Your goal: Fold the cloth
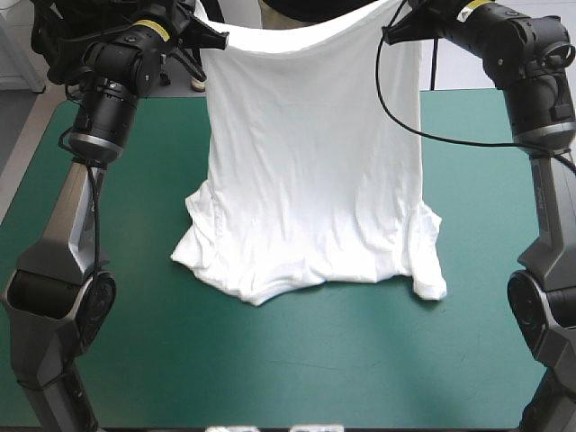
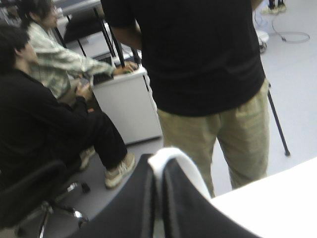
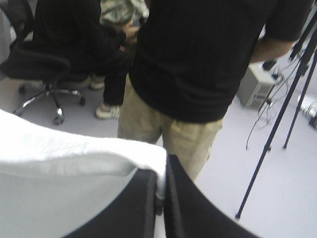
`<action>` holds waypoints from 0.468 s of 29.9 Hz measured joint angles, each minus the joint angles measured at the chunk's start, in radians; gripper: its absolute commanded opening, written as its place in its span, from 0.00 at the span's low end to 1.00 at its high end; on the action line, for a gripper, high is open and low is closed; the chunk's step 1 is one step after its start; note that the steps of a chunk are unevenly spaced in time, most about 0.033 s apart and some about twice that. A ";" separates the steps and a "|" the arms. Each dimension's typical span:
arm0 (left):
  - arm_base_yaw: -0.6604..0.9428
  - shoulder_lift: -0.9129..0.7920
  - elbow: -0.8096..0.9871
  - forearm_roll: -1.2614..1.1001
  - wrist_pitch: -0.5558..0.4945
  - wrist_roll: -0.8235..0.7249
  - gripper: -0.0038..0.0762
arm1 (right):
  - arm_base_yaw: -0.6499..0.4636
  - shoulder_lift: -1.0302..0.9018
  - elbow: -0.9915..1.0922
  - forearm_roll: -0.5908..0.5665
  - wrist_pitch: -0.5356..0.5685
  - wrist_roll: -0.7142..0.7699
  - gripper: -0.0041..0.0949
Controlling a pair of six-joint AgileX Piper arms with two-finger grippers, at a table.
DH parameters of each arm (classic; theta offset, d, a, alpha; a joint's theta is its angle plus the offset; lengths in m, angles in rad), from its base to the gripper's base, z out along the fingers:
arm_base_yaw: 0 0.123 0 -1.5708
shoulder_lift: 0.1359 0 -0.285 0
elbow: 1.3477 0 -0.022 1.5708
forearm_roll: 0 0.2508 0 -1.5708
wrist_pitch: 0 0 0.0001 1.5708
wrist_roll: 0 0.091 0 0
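The white T-shirt (image 1: 310, 171) hangs stretched between both raised arms, its hem held up near the table's far edge. Its sleeves and collar end rest crumpled on the teal-green cover (image 1: 270, 360) at mid-table. My left gripper (image 1: 219, 38) is shut on the T-shirt's hem corner at the far left, and white cloth (image 2: 173, 166) pokes out from between its black fingers. My right gripper (image 1: 393, 34) is shut on the opposite hem corner, with the cloth (image 3: 74, 148) spreading away beside its fingers.
The teal-green cover lies bare in front of the shirt and on both sides of it. Both arms are lifted high over the table's far edge.
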 measured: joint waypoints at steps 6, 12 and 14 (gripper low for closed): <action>0.000 0.005 -0.211 0.051 -0.114 -0.017 0.03 | 0.000 -0.002 -0.168 0.016 -0.145 -0.027 0.02; 0.014 -0.035 -0.324 0.043 -0.020 -0.026 0.03 | 0.000 -0.023 -0.260 0.018 -0.073 -0.043 0.02; 0.020 -0.036 -0.324 0.044 0.083 -0.026 0.03 | 0.000 -0.024 -0.255 0.018 0.019 -0.043 0.02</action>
